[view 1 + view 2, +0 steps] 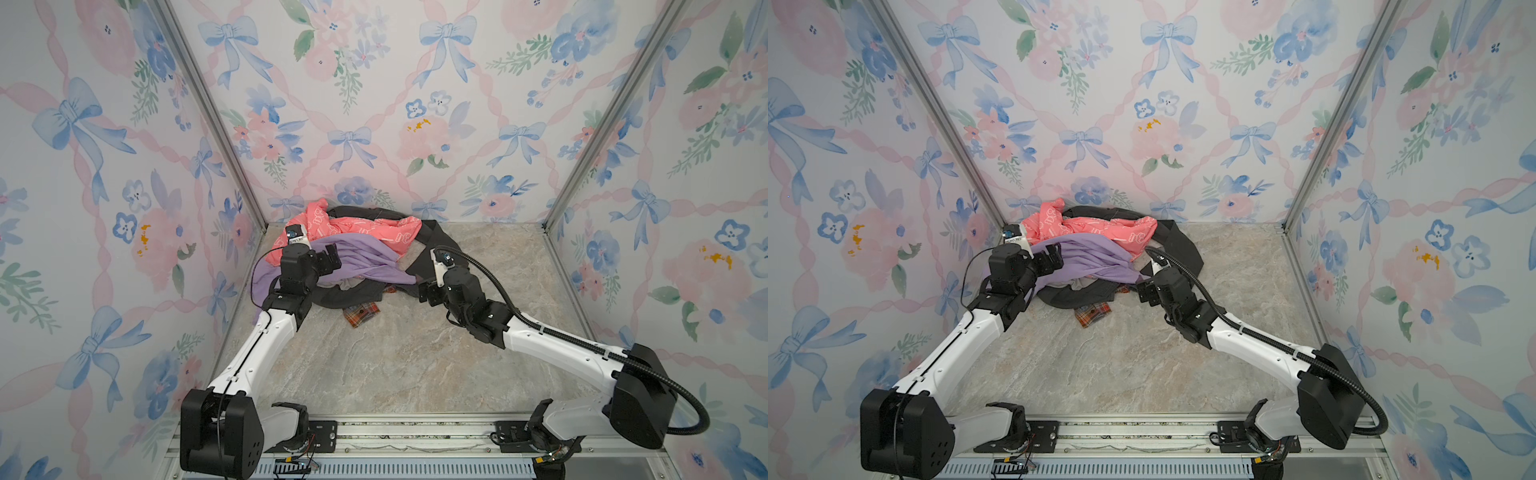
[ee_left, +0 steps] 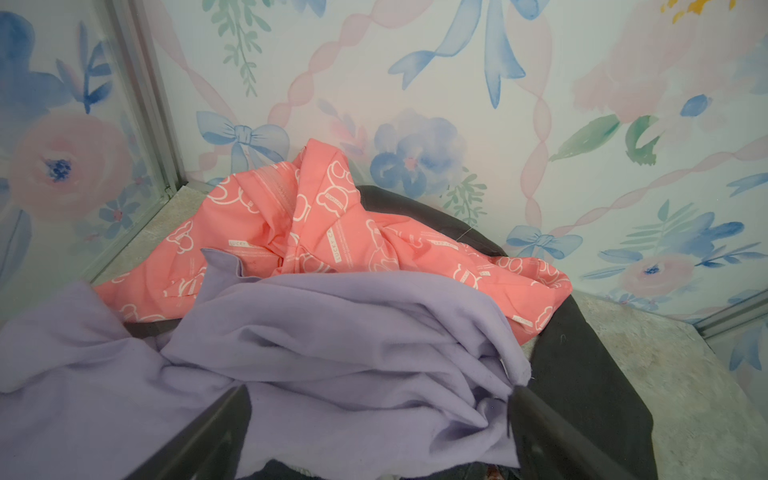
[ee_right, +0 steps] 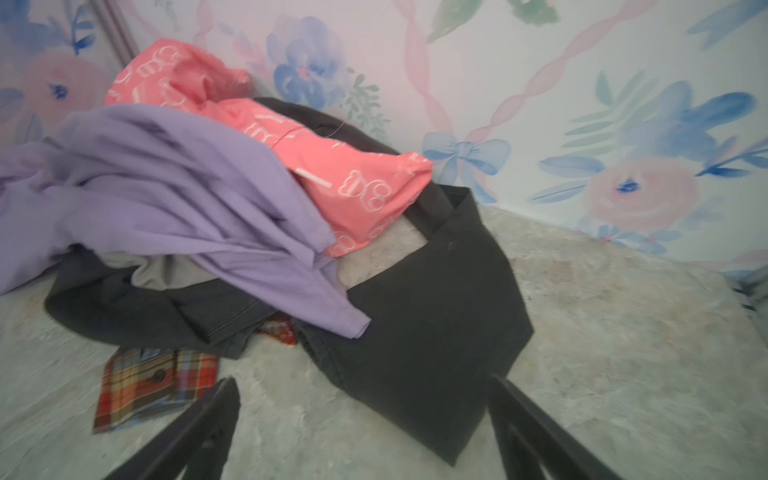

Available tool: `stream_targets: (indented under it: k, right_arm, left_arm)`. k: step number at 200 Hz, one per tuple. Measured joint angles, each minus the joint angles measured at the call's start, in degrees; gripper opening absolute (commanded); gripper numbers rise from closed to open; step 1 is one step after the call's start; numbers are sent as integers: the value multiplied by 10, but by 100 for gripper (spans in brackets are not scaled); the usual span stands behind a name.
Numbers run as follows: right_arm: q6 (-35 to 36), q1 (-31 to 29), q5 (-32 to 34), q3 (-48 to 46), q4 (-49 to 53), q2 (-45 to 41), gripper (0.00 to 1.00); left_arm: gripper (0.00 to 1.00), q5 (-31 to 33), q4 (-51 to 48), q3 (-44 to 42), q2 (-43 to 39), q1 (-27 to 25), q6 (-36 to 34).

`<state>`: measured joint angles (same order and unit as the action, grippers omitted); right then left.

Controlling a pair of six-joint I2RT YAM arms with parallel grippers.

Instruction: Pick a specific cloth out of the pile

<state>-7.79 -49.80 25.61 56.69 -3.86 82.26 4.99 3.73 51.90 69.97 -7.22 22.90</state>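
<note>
Right gripper (image 3: 363, 382) splayed, plaid cloth (image 3: 153, 386) mostly under dark grey garment (image 3: 124, 307)

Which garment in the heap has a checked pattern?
The plaid shirt, checked orange-red, brown and blue; only a corner shows under the dark grey garment. The lilac garment is plain, the coral-pink garment printed.

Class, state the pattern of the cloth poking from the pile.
The cloth is plaid, clearest in right wrist view.
</note>
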Motion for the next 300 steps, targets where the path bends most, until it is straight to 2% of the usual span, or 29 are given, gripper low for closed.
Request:
stream_targets:
  k: [47, 95, 195, 300]
  right_arm:
    - [-38, -89, -41, 18, 9, 149, 94]
    - [-65, -112, -71, 72, 11, 245, 93]
    - [-116, -115, -102, 161, -31, 355, 89]
    - [-117, -116, -58, 236, -38, 442, 85]
  left_arm:
    - [94, -77, -14, 10, 6, 34, 18]
    - [92, -130, -13, 11, 15, 66, 44]
    - [90, -141, -5, 11, 15, 70, 69]
    - [90, -138, 13, 0, 14, 70, 76]
